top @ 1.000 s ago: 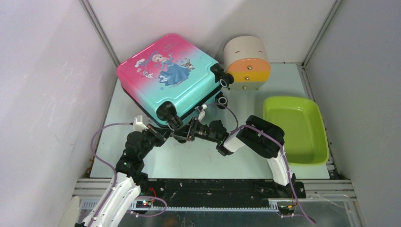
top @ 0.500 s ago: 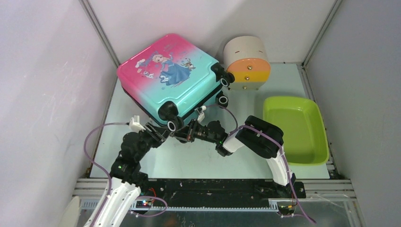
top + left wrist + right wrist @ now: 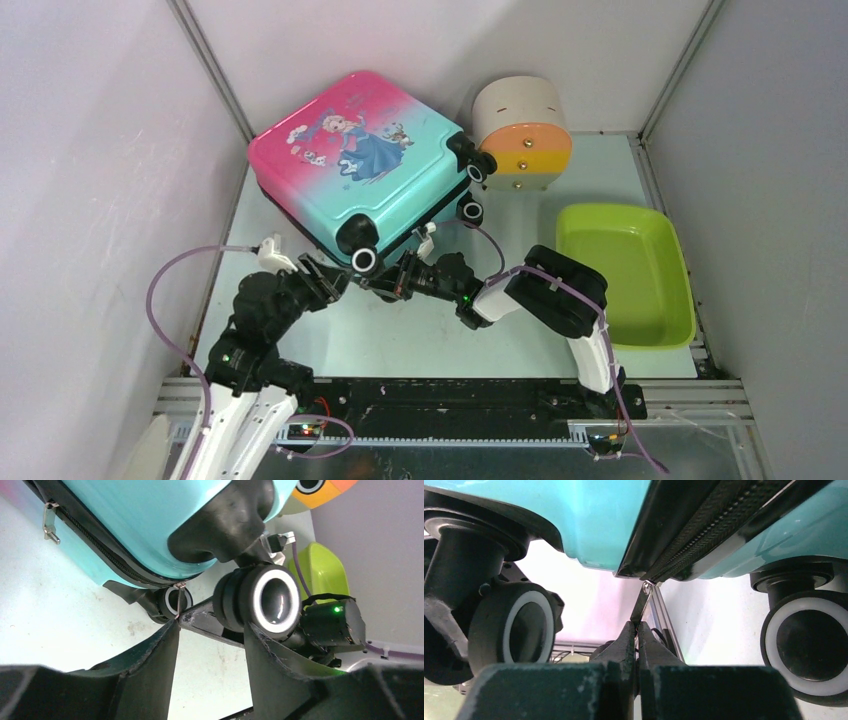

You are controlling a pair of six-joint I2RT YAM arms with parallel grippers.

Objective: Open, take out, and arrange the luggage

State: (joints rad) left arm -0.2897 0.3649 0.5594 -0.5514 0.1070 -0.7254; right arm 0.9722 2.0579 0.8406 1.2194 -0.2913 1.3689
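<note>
Left arm (image 3: 262, 310): black joints, white lower shell, lower left.
Right arm (image 3: 548, 290): black, white links, green light.
Cables (image 3: 150, 295): lilac loops.
Fingers (image 3: 150, 665): dark, scuffed.

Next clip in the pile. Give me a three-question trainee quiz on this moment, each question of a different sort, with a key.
1. True or false: the luggage lies open with its lining showing.
2. Multiple choice: the right gripper is shut on A) a black wheel, B) the zipper pull, C) the green tray's rim.
3. Fill in the blank: the left gripper stands ___, with nothing held between its fingers.

Key: 1 false; 2 B; 3 open.
</note>
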